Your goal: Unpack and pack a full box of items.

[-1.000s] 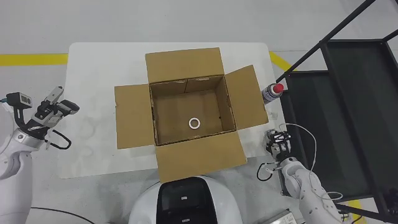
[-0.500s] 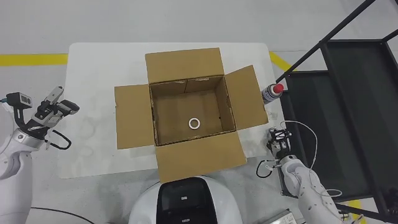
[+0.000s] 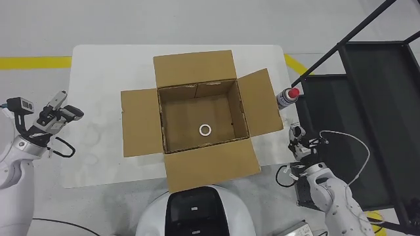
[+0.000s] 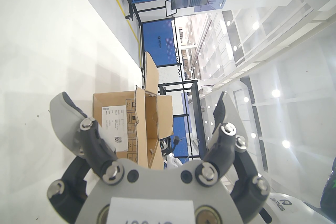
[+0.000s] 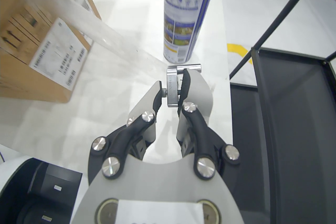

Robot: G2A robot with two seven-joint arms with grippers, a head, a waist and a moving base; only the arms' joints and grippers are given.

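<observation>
Table [image 3: 98, 72] edge: right gripper [image 5: 172, 89] clamped on a metal clip [image 5: 183, 68], best lowered gently clear of the can [image 5: 187, 12]; left gripper [image 4: 143, 104] open.

The white worktop [image 3: 105, 72] is carrying an open cardboard box [image 3: 141, 121], which is sitting near its middle with all four flaps spreading outward. A spray can [image 3: 287, 96] with a red cap is standing upright at the worktop's right edge, just beside the box's right flap.

Pale grey floor [image 3: 197, 6]; yellow line [image 3: 33, 62] at nine o'clock; black metal trolley [image 3: 380, 92] at three o'clock; round ceiling lights [image 4: 275, 93] overhead.
</observation>
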